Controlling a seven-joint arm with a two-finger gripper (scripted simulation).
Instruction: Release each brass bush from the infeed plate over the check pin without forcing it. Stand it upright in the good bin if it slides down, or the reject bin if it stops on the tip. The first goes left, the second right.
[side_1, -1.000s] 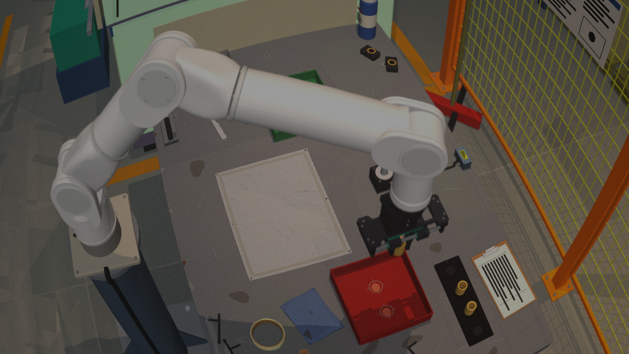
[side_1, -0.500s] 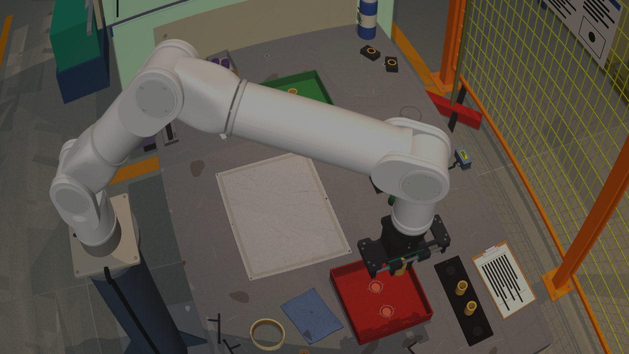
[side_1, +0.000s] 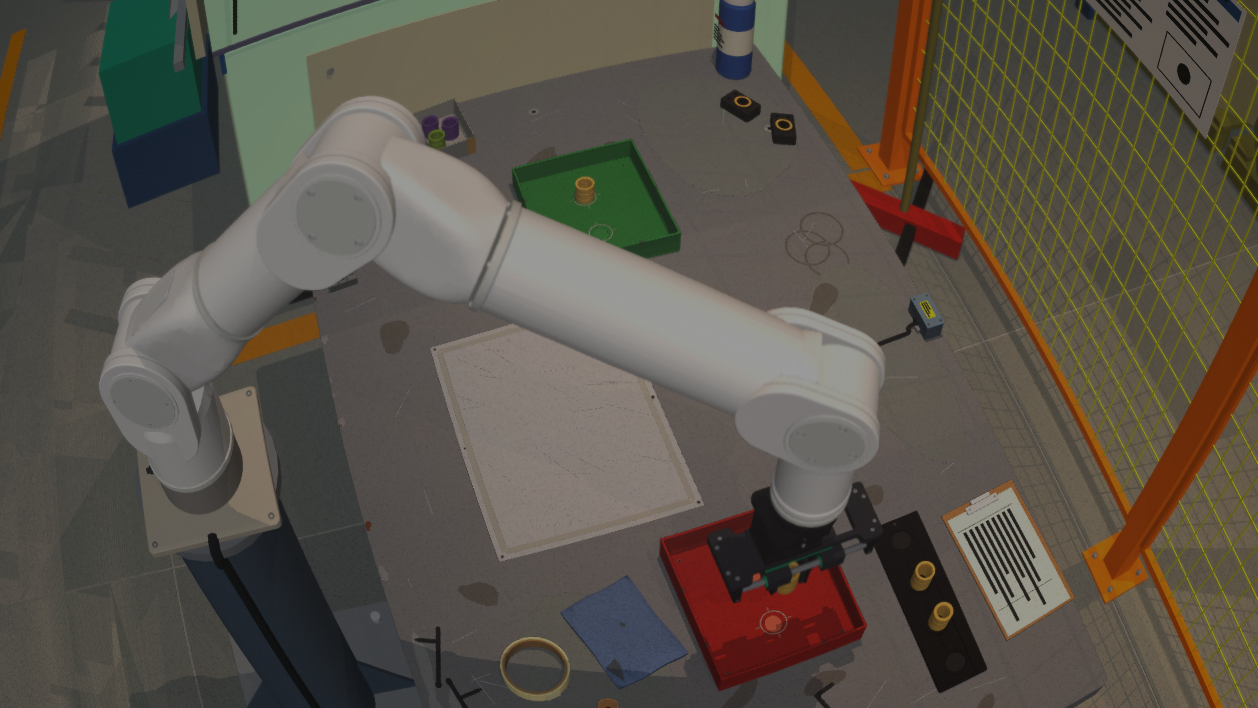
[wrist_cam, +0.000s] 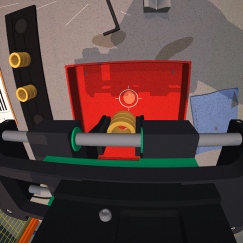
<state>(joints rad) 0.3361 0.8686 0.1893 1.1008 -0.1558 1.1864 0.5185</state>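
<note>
A brass bush [wrist_cam: 121, 122] sits upright between my fingers, low inside the red reject bin [side_1: 761, 602] at the table's near right. A round target mark [wrist_cam: 128, 98] on the bin floor lies just beyond the bush. Right of the bin, the black infeed plate [side_1: 931, 599] carries two more bushes [side_1: 923, 575] [side_1: 941, 615]. Far across the table, the green good bin [side_1: 596, 200] holds one bush [side_1: 584, 189] standing upright. The check pin is hidden behind my arm. My gripper [wrist_cam: 121, 130] is closed on the bush it carries.
A pale mat [side_1: 563, 436] covers the table's middle. A blue cloth [side_1: 623, 630] lies left of the red bin, with a tape ring [side_1: 534, 667] further left. A clipboard [side_1: 1006, 557] lies right of the infeed plate. An orange and yellow mesh fence [side_1: 1100, 264] borders the right side.
</note>
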